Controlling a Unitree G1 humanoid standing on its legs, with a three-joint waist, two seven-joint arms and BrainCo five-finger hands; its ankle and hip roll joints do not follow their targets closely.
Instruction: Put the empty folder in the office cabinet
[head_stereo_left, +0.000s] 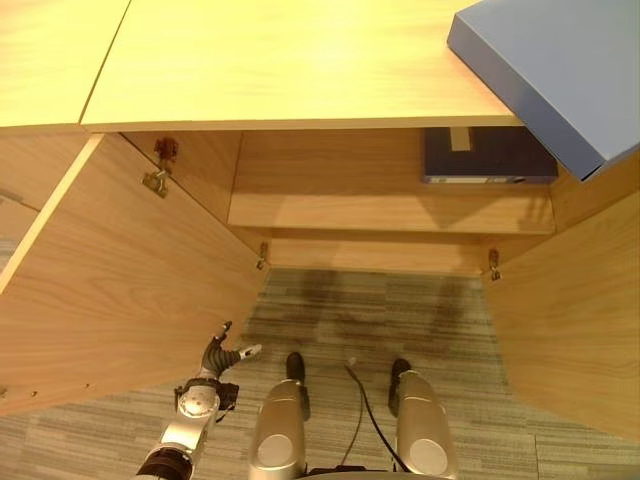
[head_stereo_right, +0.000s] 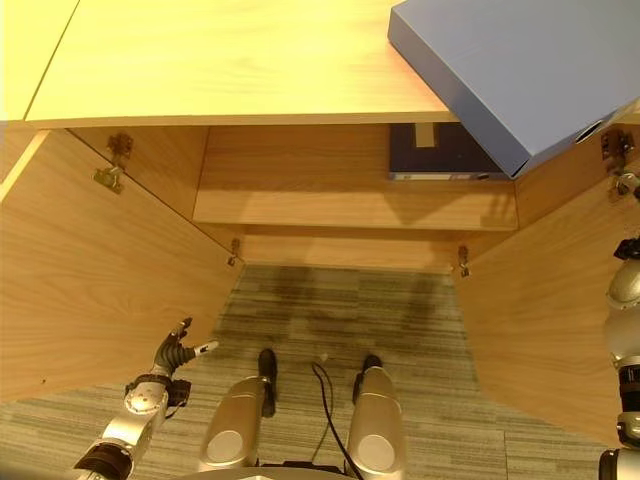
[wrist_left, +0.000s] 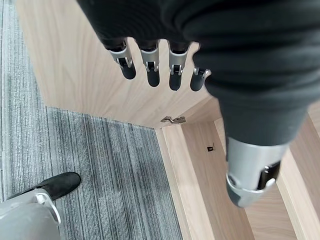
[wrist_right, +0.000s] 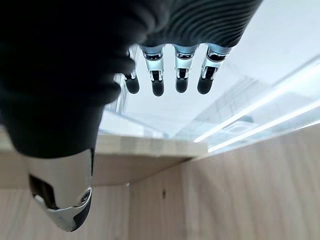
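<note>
A blue folder (head_stereo_left: 560, 70) lies flat on the wooden cabinet top (head_stereo_left: 290, 60) at the right, its corner jutting past the front edge. Below it the cabinet stands with both doors swung wide. My left hand (head_stereo_left: 218, 355) hangs low at the lower left, just beside the left door (head_stereo_left: 120, 270), its fingers (wrist_left: 150, 65) straight, open and holding nothing. My right arm rises along the right door (head_stereo_right: 540, 320). The right hand (wrist_right: 165, 70) points upward next to that wood panel, fingers straight and empty, apart from the folder.
A dark folder (head_stereo_left: 488, 155) lies on the cabinet's inner shelf (head_stereo_left: 390, 210) at the right, under the blue one. The shelf's left part is bare. Grey striped carpet (head_stereo_left: 370, 310) lies between the doors. Metal hinges (head_stereo_left: 160, 165) stick out from the door edges.
</note>
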